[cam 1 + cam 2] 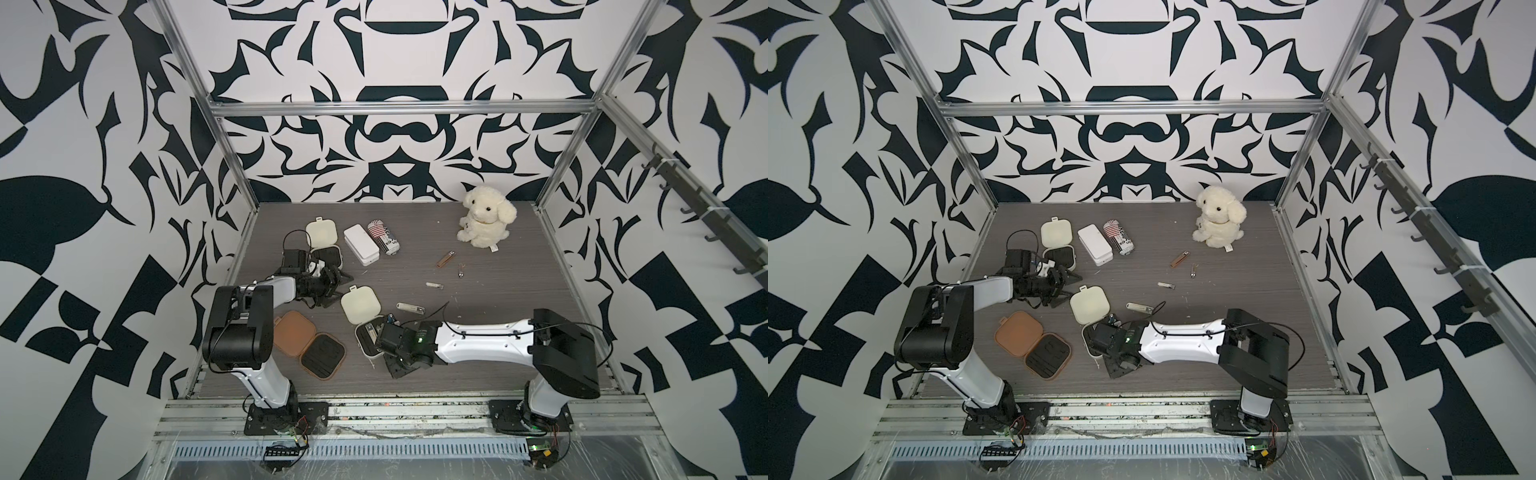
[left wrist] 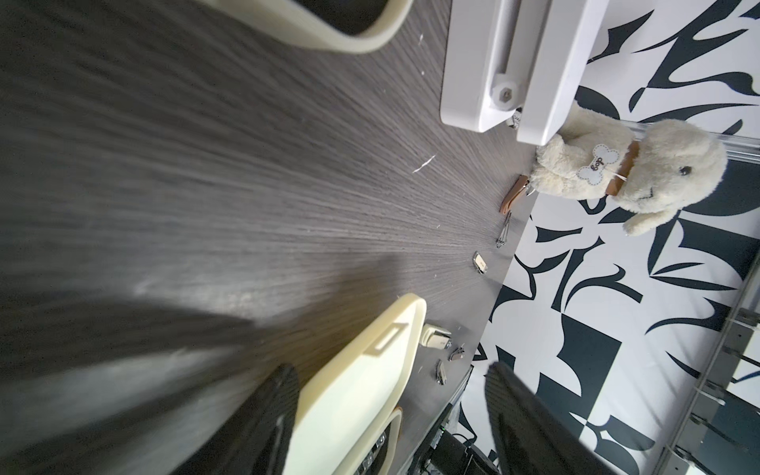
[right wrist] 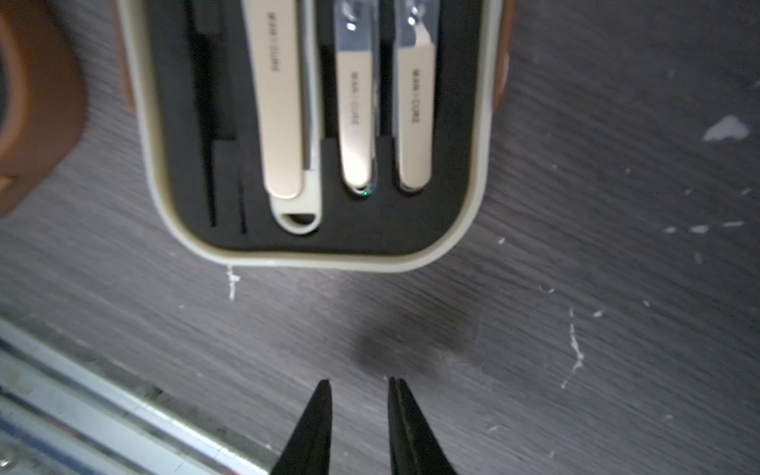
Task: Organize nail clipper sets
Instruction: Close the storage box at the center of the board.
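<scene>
A: On the table [image 1: 519, 270], where do the cases sit?
B: All three lie open, lids flat. Far cream case [image 1: 321, 235] is back left, just beside the white box [image 1: 360, 245], with the can [image 1: 383, 237] on the box's other side. Tan case [image 1: 295, 332] is front left. Near cream case [image 1: 360, 305] is front centre, lid toward the back, tray toward the front.
A: Clippers?
B: Three seated clippers [image 3: 281, 103] lie side by side in the near case's tray [image 3: 329, 260], in the black foam. Loose clippers [image 1: 410, 308] are scattered right of centre, strung out toward the plush dog [image 1: 486, 218] at the back right.
A: Left gripper [image 2: 390, 370]?
B: Low over the table, just beside the near case's lid [image 2: 349, 403]. Fingers [image 2: 279, 411] are well apart. In the wrist view the lid's edge runs up between them. Can't tell if they touch it.
A: Right gripper [image 3: 357, 386]?
B: Over bare table, just off the tray's rim. Tan case shows at the edge of its wrist view. Fingertips [image 3: 325, 403] are slightly apart, nothing between them.
</scene>
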